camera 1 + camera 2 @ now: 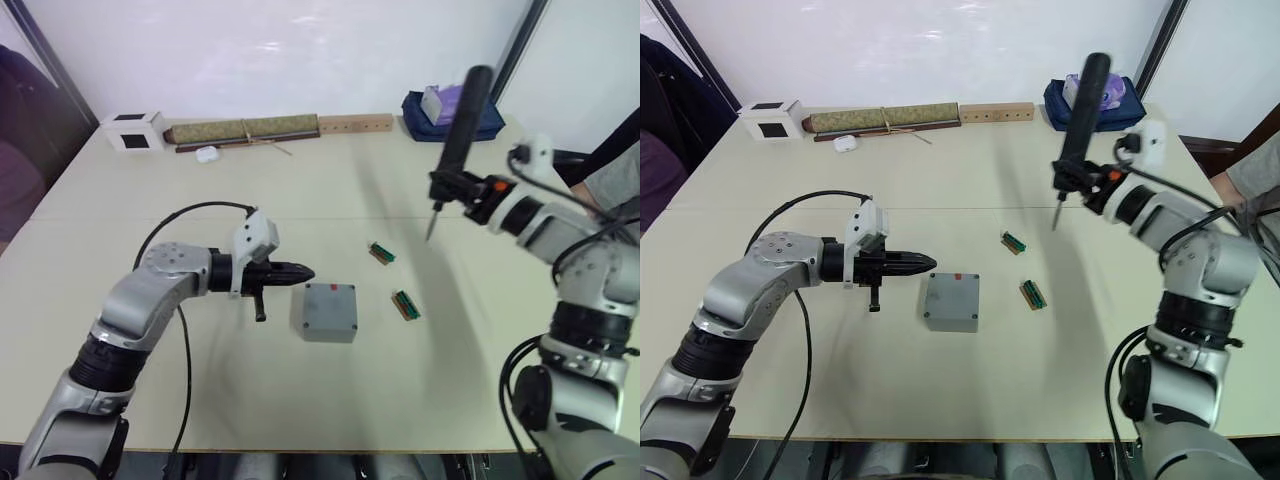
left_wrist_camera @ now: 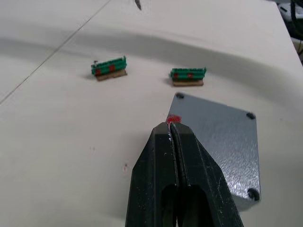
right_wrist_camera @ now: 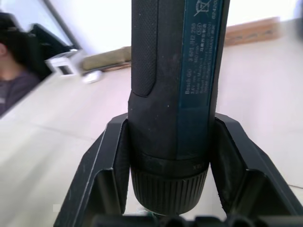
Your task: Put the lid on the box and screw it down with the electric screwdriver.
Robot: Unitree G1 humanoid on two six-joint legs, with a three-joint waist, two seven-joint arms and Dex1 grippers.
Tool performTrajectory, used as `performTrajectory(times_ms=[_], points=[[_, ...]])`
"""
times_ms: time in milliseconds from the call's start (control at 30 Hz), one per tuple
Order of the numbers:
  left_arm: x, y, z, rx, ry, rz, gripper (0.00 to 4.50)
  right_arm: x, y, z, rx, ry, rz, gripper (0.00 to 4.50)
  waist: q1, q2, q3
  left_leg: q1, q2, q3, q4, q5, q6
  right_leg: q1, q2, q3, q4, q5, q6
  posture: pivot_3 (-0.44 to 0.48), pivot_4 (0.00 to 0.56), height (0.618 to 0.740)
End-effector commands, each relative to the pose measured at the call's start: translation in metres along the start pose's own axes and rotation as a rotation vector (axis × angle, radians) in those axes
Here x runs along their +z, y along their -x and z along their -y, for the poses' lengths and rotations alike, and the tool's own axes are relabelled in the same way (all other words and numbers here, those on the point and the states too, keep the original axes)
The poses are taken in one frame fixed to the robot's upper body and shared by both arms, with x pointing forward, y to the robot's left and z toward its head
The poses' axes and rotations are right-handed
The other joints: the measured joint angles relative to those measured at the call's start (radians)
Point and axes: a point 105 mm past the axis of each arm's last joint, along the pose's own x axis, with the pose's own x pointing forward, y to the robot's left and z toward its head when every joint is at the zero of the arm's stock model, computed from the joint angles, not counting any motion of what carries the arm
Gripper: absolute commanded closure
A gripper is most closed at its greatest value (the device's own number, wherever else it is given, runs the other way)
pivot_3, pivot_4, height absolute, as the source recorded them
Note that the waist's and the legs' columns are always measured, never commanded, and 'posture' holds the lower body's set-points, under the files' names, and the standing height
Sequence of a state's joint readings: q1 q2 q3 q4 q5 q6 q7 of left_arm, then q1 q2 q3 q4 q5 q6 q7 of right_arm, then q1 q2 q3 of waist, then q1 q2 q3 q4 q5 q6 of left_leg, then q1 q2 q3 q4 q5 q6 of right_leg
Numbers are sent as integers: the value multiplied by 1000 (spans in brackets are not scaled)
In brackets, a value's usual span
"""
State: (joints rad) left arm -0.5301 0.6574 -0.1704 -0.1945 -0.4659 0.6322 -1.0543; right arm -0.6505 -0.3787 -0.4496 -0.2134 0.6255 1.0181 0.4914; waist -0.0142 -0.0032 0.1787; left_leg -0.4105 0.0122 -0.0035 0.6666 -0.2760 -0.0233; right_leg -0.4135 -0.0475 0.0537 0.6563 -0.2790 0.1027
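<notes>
The grey box (image 1: 324, 312) stands mid-table with the flat grey lid (image 2: 218, 137) lying on top, a screw hole showing at each visible corner. A red spot (image 2: 173, 119) shows at the lid's far edge. My left gripper (image 1: 305, 271) is shut and empty, its tip close to the box's left side by that red spot. Off to the right, well above the table, my right gripper (image 1: 452, 185) is shut on the black electric screwdriver (image 1: 462, 120). The tool stands nearly upright, its thin bit (image 1: 431, 226) pointing down, clear of the box.
Two small green circuit boards (image 1: 381, 253) (image 1: 405, 305) lie right of the box. Along the far edge are a white cube (image 1: 132, 131), a rolled mat (image 1: 245, 130), a wooden strip (image 1: 355, 123) and a blue bag (image 1: 450, 112). A person (image 1: 615, 170) sits at the right edge.
</notes>
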Motion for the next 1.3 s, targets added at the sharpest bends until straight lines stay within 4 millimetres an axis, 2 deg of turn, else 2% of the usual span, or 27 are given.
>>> performTrajectory(times_ms=[33,167,433,667,1033,1300], points=[[8,0,3,-23,-37,-9,4500,31,8,-46,119,94,187,2732,0,0,0,0,0,0,0,0,0,0,0,0,0,0,0,0,150,740],[-1,-9,13,-72,-49,-59,4500,2,6,-84,196,125,181,2732,-3,-1,0,1,0,-1,0,0,0,2,1,-1,0,0,0,0,150,740],[-11,-26,18,-105,-89,-97,4500,-25,4,-107,236,134,134,2732,-3,0,0,2,-1,-1,1,0,0,1,2,-1,1,0,0,0,150,740],[-30,-27,15,-100,-121,-157,4500,-42,5,-111,228,157,101,2732,-3,-1,-1,3,-1,-1,1,0,0,3,2,-1,1,0,0,0,150,740],[-29,-25,17,-86,-122,-146,4500,-61,12,-102,208,175,61,2732,-5,-1,-1,3,-1,-1,1,0,0,3,2,-1,1,0,0,0,150,740],[-29,-24,17,-81,-119,-148,4500,-60,6,-105,214,176,93,2732,-4,-1,-1,4,-1,-1,1,0,0,4,2,-1,1,0,0,0,150,740]])
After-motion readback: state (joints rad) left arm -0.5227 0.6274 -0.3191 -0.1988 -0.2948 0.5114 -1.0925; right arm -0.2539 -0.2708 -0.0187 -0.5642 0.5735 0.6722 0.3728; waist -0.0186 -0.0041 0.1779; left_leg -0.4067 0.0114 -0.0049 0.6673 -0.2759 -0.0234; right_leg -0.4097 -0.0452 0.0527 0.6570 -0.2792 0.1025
